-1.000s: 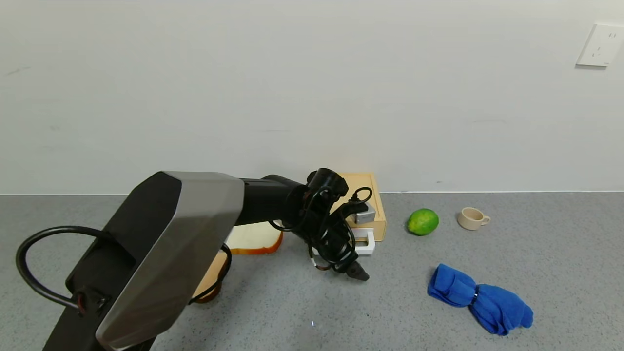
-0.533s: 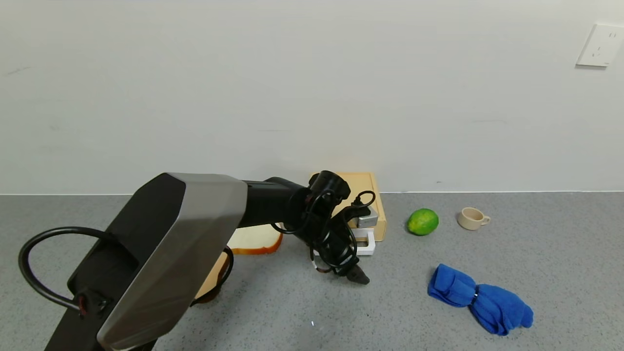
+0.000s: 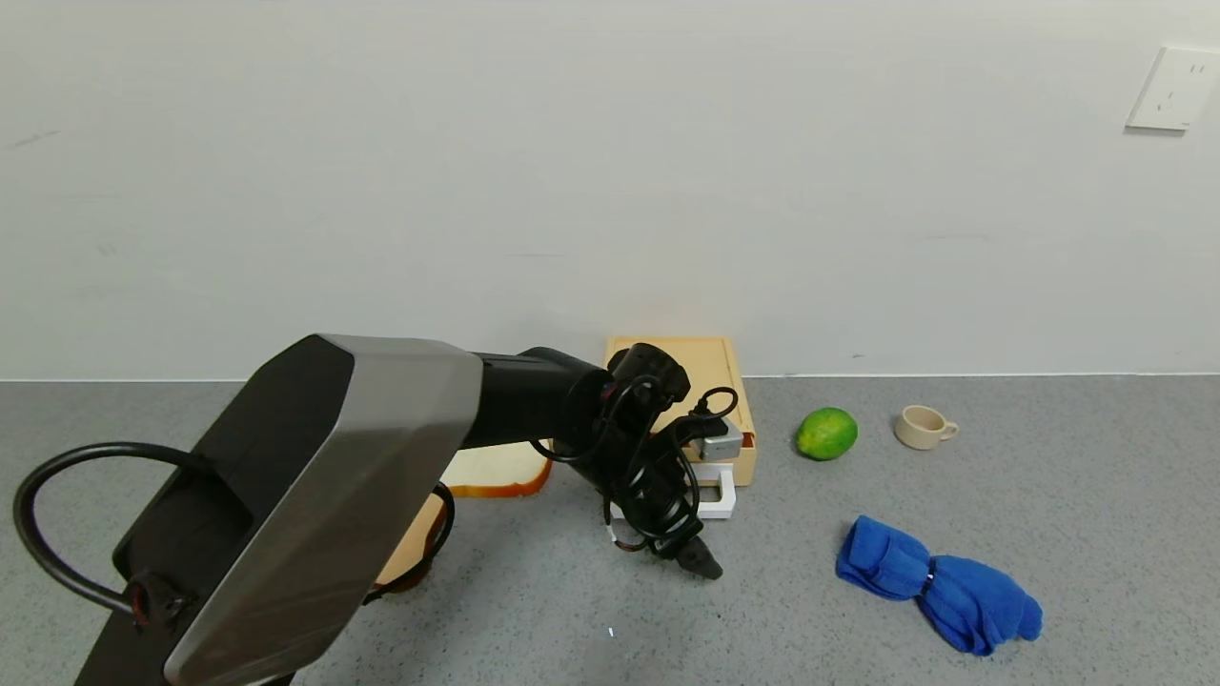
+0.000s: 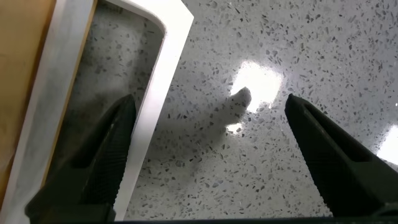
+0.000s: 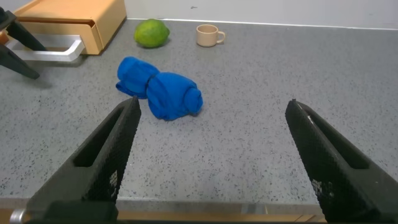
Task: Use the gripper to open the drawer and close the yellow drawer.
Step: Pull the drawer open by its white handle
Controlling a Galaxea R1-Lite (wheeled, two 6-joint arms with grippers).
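Observation:
The yellow-tan drawer (image 3: 729, 469) stands slid a little way out of its low casing (image 3: 717, 360) by the back wall. Its white loop handle (image 3: 717, 499) points toward me. My left gripper (image 3: 692, 538) is open at the handle. In the left wrist view the gripper (image 4: 209, 102) straddles the white handle bar (image 4: 155, 106): one finger (image 4: 99, 162) is inside the loop, the other finger (image 4: 329, 162) is outside over the table. My right gripper (image 5: 211, 106) is open and empty, well above the table's near right part; it does not show in the head view.
A green lime (image 3: 826, 433) and a small beige cup (image 3: 923, 426) sit right of the drawer. A blue cloth (image 3: 939, 583) lies nearer on the right. A bread slice (image 3: 496, 472) lies left of the drawer, another (image 3: 410, 548) under my left arm.
My left gripper has moved toward me, and the white handle and drawer front have come with it, so the drawer has slid out a little. The right arm has not moved.

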